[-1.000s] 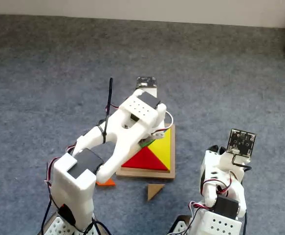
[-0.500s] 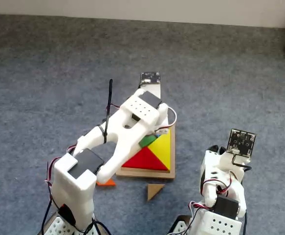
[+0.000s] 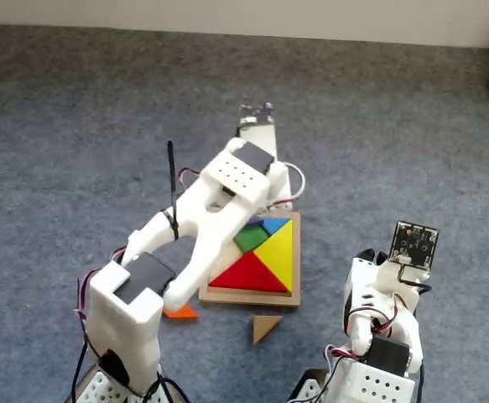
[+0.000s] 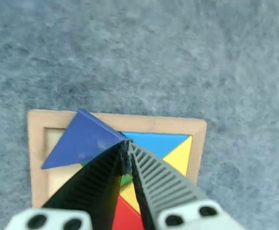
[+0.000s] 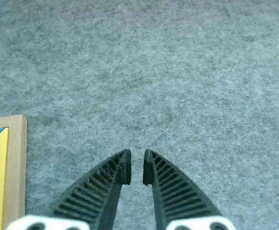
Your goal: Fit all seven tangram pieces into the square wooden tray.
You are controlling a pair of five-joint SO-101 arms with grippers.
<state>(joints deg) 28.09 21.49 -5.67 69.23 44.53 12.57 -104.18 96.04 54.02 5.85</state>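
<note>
The square wooden tray (image 3: 252, 296) lies at mid-table with a red triangle (image 3: 248, 273), a yellow triangle (image 3: 282, 252), a green piece (image 3: 250, 238) and a light blue piece (image 3: 273, 225) in it. My left arm stretches over the tray's left half. In the left wrist view my left gripper (image 4: 128, 146) is shut on a corner of a dark blue triangle (image 4: 82, 139), which hangs tilted across the tray's rim (image 4: 153, 123). An orange piece (image 3: 181, 312) and a tan triangle (image 3: 265, 327) lie on the carpet just in front of the tray. My right gripper (image 5: 137, 167) hovers over bare carpet, fingers nearly together, holding nothing.
Grey carpet covers the table all around. The right arm (image 3: 378, 302) stands near the front edge, right of the tray, whose rim (image 5: 17, 163) shows beside its gripper. A pale wall strip runs along the far edge.
My left arm has reached farther toward the far side of the table, uncovering the green and light blue pieces in the tray. The right arm has stayed still.
</note>
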